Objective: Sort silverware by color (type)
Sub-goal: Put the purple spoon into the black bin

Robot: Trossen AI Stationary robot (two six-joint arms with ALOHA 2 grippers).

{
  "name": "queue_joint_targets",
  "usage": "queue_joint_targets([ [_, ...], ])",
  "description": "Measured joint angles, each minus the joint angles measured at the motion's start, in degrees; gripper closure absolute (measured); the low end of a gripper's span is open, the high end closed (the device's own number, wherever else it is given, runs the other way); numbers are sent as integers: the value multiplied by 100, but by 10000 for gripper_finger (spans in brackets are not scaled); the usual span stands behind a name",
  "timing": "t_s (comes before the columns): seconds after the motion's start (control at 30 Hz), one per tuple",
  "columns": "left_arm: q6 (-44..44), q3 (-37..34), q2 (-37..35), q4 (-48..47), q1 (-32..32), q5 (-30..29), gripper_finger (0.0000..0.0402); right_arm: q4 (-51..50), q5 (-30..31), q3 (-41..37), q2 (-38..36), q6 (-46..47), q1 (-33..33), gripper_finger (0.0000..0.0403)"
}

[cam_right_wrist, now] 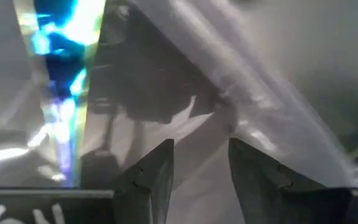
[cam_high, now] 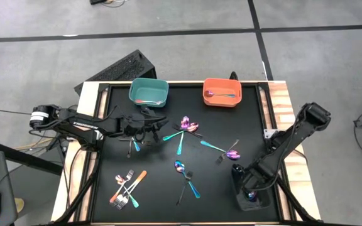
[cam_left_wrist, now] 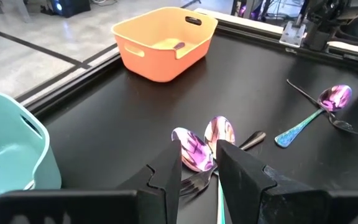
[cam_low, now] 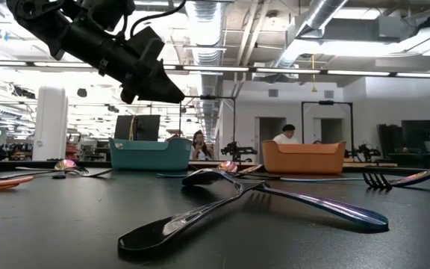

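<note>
Silverware: purple-bowled spoons (cam_left_wrist: pixel 194 149) mid-surface, just ahead of left pincer (cam_left_wrist: pixel 199 177), long axes running away from it | left pincer released, jaws parted, nearer arm | right pincer (cam_high: pixel 250 188) near-right corner, grip state cannot tell.

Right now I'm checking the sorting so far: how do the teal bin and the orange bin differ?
The teal bin sits far left, near the left gripper; the orange bin sits far right. The orange bin holds a spoon with a teal handle; the teal bin holds something orange I can't identify. Both are square, open-topped, upright.
</note>
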Motion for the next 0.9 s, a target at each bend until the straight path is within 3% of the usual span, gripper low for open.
queue_joint_targets([
  [0.17,-16,0,0,-22,-80,5,313,5,47,162,-222,-66,86,233],
  [0.4,-16,0,0,-117,-82,-22,313,532,599,331,-415,-258,291,233],
  [0.9,-16,0,-2,-151,-83,-67,313,1001,610,331,156,-214,297,233],
])
